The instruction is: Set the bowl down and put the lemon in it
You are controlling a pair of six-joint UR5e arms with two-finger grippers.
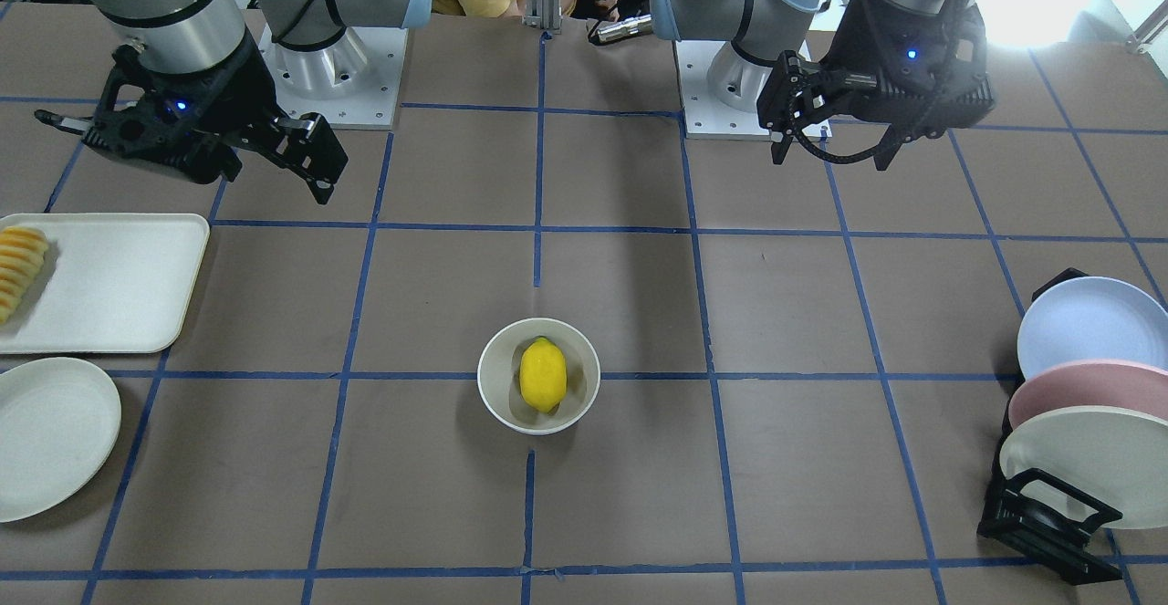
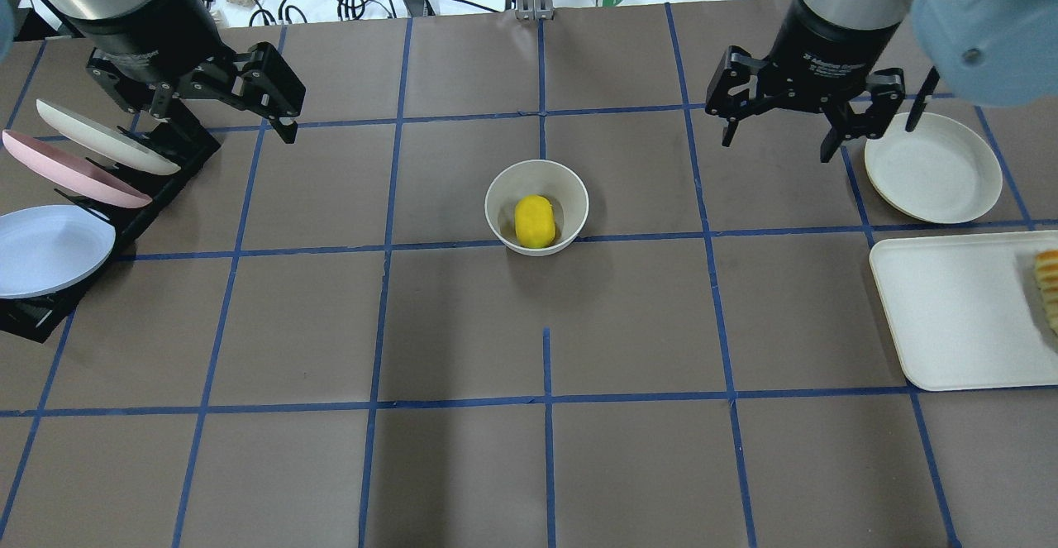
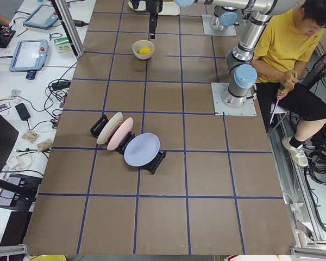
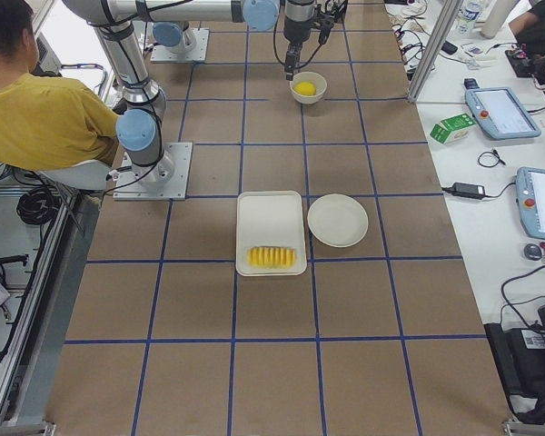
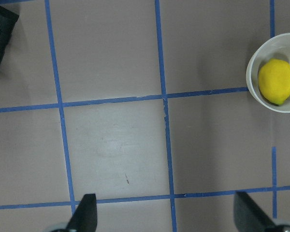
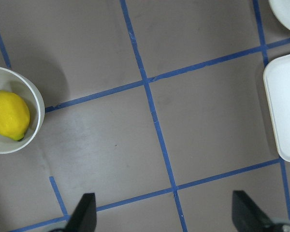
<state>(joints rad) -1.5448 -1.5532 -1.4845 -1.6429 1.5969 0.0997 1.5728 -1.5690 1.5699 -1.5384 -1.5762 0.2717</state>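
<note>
The off-white bowl (image 1: 498, 397) stands upright at the middle of the table, and the yellow lemon (image 1: 543, 374) lies inside it. Both show in the overhead view, bowl (image 2: 499, 201) and lemon (image 2: 535, 221). My left gripper (image 2: 231, 131) is open and empty, raised far to the bowl's left. My right gripper (image 2: 777, 147) is open and empty, raised far to its right. The left wrist view has the bowl (image 5: 252, 83) with the lemon (image 5: 276, 81) at its right edge. The right wrist view has the bowl (image 6: 36, 107) and the lemon (image 6: 8, 115) at its left edge.
A rack (image 2: 178, 147) with upright white, pink and blue plates stands under and beside my left gripper. A flat white plate (image 2: 934, 168) and a white tray (image 2: 950, 316) with a ridged yellow-orange bread roll lie by my right gripper. A person in yellow (image 3: 285, 43) sits behind the robot.
</note>
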